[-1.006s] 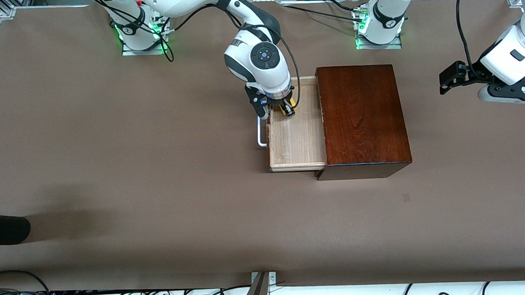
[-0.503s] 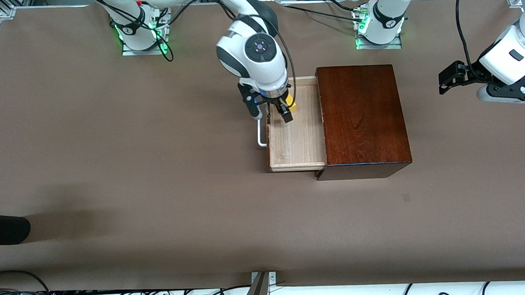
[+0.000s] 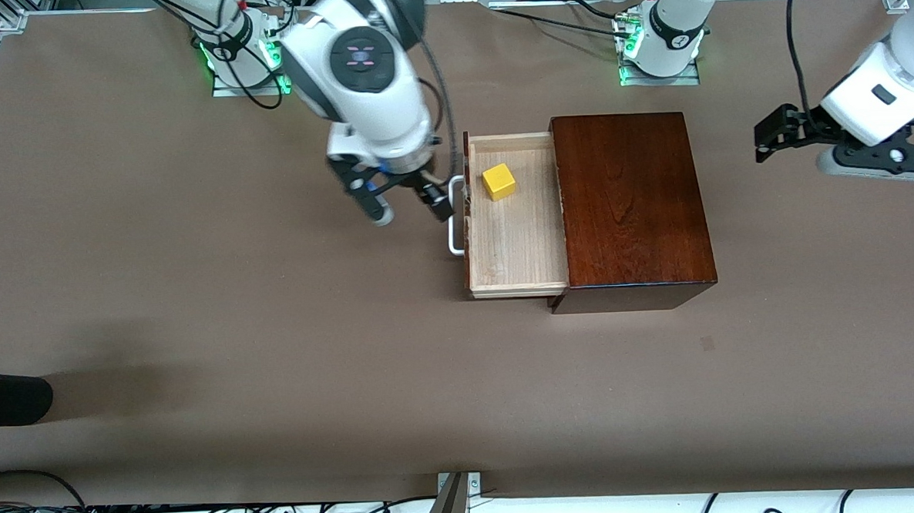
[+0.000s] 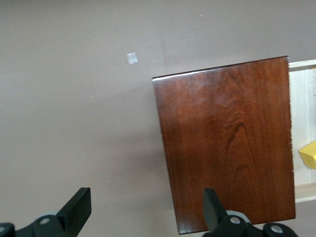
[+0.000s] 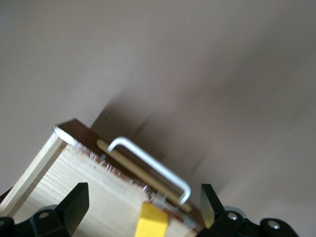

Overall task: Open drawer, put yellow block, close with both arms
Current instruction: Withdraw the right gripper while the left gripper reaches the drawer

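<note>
On our desk point(image 3: 198, 337) the mahogany box point(image 3: 632, 202) sits toward the left arm's end, its drawer point(image 3: 519, 265) pulled out. Our right gripper point(image 3: 402, 202) has let go and swung off the tray; it now hangs over the desk just beside the white handle point(image 3: 455, 218), jaws spread and empty. Our left gripper point(image 3: 779, 131), jaws spread, waits near the desk's edge. The yellow block point(image 3: 498, 182) now rests in the drawer's corner nearer the bases, so we judge only closing remains.

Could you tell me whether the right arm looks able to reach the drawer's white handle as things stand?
Probably yes. The right gripper hangs open over bare table just beside the handle, with nothing between them. The drawer stands open with the yellow block inside.
</note>
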`<control>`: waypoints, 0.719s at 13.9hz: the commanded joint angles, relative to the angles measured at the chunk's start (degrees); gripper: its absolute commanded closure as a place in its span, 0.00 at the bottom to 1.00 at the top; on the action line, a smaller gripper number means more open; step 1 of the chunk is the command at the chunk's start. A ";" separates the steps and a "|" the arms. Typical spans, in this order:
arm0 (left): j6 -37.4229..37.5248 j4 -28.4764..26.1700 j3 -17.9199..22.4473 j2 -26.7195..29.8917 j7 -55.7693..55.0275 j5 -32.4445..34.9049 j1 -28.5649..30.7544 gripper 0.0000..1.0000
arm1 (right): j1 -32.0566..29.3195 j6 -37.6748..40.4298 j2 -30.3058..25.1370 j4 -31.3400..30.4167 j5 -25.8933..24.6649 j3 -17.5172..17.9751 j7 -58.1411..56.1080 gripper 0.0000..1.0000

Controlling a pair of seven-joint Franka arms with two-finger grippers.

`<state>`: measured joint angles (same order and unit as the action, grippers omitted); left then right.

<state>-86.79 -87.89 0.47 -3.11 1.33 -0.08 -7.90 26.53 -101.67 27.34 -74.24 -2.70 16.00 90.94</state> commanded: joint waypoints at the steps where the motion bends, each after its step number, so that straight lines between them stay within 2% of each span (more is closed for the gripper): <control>1: -0.13 1.31 -0.73 -2.42 1.04 -4.91 -0.63 0.00 | -5.33 4.63 -2.55 -0.38 2.25 0.00 -13.89 0.00; 4: -0.31 2.89 -5.64 -4.79 1.04 -5.19 -2.56 0.00 | -11.13 8.32 -5.00 -0.73 5.59 -2.80 -32.60 0.00; 8: -2.24 7.54 -13.54 -11.20 1.04 -4.93 -5.89 0.00 | -11.94 12.54 -7.03 -1.35 5.69 -12.73 -61.44 0.00; 10: -4.34 9.57 -15.58 -14.72 3.31 -4.66 -9.66 0.00 | -11.94 15.61 -8.87 -1.61 5.69 -17.91 -73.91 0.00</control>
<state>-90.88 -83.43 -13.94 -12.84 1.70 -4.58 -14.73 14.19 -88.56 21.52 -74.22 2.15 1.78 27.46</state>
